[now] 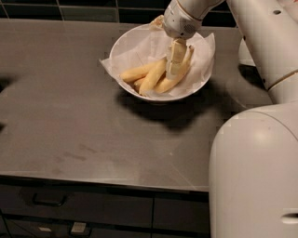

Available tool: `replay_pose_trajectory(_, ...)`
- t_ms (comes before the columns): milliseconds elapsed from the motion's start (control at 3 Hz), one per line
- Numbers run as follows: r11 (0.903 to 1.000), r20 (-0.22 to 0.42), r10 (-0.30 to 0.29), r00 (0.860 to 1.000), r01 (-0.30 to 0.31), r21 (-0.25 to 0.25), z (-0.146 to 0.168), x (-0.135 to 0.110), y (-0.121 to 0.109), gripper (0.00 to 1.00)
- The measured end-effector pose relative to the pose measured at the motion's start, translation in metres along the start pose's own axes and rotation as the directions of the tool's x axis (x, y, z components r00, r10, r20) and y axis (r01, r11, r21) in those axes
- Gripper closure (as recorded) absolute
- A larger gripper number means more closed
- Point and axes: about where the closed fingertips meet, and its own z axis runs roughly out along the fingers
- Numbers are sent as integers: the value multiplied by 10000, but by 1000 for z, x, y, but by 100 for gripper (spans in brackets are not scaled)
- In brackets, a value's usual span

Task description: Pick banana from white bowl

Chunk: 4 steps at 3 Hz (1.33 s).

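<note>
The white bowl (122, 56) with a crinkled white paper liner (205, 49) stands at the back middle of the dark counter. Several peeled-looking yellow bananas (151, 76) lie in it, side by side, pointing to the upper right. My gripper (176, 62) comes down from the upper right into the bowl and hovers just above the right-hand bananas. The wrist (179, 21) hangs over the bowl's far rim. Nothing is lifted.
The bowl stands on a dark grey counter (70, 121) with drawers (46, 200) under its front edge and a dark tiled wall (84, 7) behind. My large white arm (253, 158) covers the right side of the counter.
</note>
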Motion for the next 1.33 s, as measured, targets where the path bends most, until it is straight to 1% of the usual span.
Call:
replay_pose_trajectory(667, 9986, 91, 433, 9990, -430, -308, 19, 12, 11, 0)
replay_pose_trajectory(1000, 9980, 121, 498, 9987, -493, -402, 26, 14, 14, 0)
replay_pose_trajectory(1333, 9978, 166, 443, 9989, -434, -510, 31, 14, 15, 0)
